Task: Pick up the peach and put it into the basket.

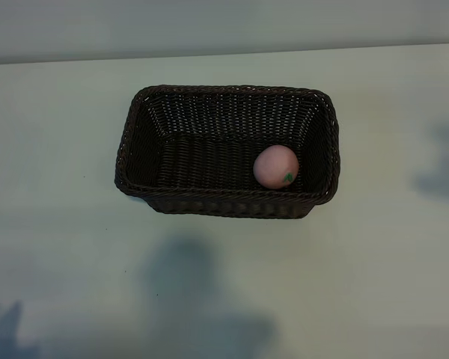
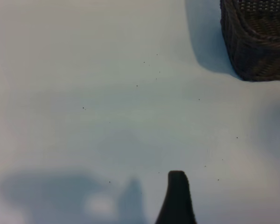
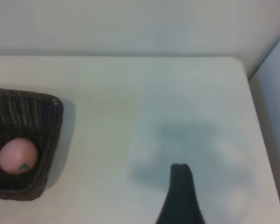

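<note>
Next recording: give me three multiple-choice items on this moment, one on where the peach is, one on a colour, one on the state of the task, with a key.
1. Where is the peach?
A. On the table left of the basket
B. Inside the basket, near its right end
C. Balanced on the rim

2. What colour is the basket?
A. Dark brown
B. White
C. Red

3. How does the peach stand now?
A. Held by a hand
B. Lying free in the basket
C. Rolling on the table

Key: 1 B, the exterior view shows it against the right wall; 2 A, the weave is dark brown; 3 B, no hand touches it.
</note>
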You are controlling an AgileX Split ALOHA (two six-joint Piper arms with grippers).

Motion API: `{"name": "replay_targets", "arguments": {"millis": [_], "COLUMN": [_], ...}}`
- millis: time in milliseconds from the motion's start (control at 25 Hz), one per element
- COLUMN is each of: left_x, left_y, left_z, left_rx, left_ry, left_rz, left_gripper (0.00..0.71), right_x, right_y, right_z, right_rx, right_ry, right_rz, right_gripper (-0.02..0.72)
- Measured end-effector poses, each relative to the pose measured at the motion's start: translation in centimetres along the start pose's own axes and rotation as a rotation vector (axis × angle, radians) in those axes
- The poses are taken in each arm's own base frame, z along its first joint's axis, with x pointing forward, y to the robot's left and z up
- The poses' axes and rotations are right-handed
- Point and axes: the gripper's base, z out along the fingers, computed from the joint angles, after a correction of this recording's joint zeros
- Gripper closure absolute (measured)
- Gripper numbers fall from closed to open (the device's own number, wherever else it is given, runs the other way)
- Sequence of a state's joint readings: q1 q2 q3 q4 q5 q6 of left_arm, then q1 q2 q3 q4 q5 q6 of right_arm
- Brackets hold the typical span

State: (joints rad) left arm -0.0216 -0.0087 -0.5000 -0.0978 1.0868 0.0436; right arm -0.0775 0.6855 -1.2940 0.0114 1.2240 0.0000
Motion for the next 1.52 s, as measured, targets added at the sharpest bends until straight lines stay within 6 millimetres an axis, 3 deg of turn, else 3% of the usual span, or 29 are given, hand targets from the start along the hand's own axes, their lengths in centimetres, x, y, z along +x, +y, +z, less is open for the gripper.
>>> {"name": "replay_targets", "arguments": {"millis": [280,560,840,1520], "left_x": [0.0,0.0,0.0,0.0], "left_y": [0.0,0.0,0.0,0.0], "left_z": [0.0,0.0,0.0,0.0], "left_rx": [0.0,0.0,0.0,0.0], "left_ry": [0.0,0.0,0.0,0.0], "left_rz": [0.0,0.0,0.0,0.002], "left_gripper": [0.123,0.123,0.123,0.123], "right_x": [5.6,11.6,16.1,20.1], "right_y": [0.0,0.0,0.0,0.0], "right_z": [-5.1,-6.5,-5.5,2.0], "right_rx": [0.0,0.001,0.001,-0.012], "right_ry": [-0.152,-0.23,-0.247,0.047], "right_rz": [0.003,0.002,0.003,0.017], "right_gripper": [0.163,0.163,0.164,0.164]}}
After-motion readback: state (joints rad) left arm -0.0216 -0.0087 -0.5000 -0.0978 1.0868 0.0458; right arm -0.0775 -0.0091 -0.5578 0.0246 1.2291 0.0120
